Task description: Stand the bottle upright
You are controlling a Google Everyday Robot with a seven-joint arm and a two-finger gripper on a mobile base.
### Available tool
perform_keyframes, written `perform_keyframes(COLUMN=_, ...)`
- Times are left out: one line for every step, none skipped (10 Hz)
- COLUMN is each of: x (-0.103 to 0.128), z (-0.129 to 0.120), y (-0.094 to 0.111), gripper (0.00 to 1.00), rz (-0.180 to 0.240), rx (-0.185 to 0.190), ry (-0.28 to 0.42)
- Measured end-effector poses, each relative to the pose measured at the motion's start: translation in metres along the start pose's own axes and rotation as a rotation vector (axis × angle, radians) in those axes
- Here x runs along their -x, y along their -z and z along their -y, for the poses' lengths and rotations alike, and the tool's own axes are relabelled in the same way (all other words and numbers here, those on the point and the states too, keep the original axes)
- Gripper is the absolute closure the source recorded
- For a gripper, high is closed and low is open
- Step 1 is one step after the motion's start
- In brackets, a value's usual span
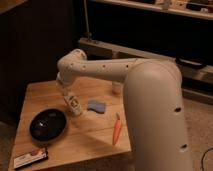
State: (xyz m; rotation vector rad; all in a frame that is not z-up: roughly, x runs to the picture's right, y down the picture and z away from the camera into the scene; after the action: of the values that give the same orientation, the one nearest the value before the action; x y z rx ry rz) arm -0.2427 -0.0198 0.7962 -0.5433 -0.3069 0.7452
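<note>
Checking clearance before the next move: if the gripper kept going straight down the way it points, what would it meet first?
The gripper points down, shut on the bottle. The bottle's base would probably meet the wooden table first, between the black bowl and blue sponge.

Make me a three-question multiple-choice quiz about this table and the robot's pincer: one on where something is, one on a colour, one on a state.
1. Where does the carrot lie?
A. In the black bowl
B. Near the table's right edge
C. On the blue sponge

2. What colour is the sponge?
A. Blue
B. Red
C. Green

3. How is the pincer now?
A. Wide open above the bowl
B. Shut on the bottle
C. Holding the carrot

Answers:
1. B, it lies on bare wood near the right edge of the table.
2. A, the pad beside the bottle is blue.
3. B, the pincer sits at the bottle's top, between bowl and sponge.
</note>
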Motion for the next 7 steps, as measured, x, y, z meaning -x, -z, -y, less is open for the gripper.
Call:
perform_keyframes(x=-0.0002, z=0.0009, y=0.0015, gripper=0.67, rz=0.01, rx=-0.003, ry=-0.004)
perform_keyframes(x=-0.0003, z=0.0013, y=0.0026, gripper=0.67, rz=0.028, rx=-0.007, ry=-0.008)
perform_keyframes(x=-0.0001, z=0.0013, y=0.004, gripper=0.67, rz=0.043, rx=-0.005, ry=-0.014)
perform_keyframes(x=-0.0002, z=0.0024, y=0.0054, gripper=0.67, rz=0.056, rx=-0.008, ry=-0.017)
perform_keyframes(x=0.0003, z=0.0027, y=0.0074, gripper=0.67, rz=0.073, rx=-0.009, ry=-0.025)
perform_keyframes(x=-0.0001, z=0.0044, y=0.0097, gripper=0.67, rz=0.091, rx=-0.014, ry=-0.036)
perform_keyframes(x=-0.0004, z=0.0051, y=0.011, gripper=0.67, rz=0.105, rx=-0.016, ry=-0.045)
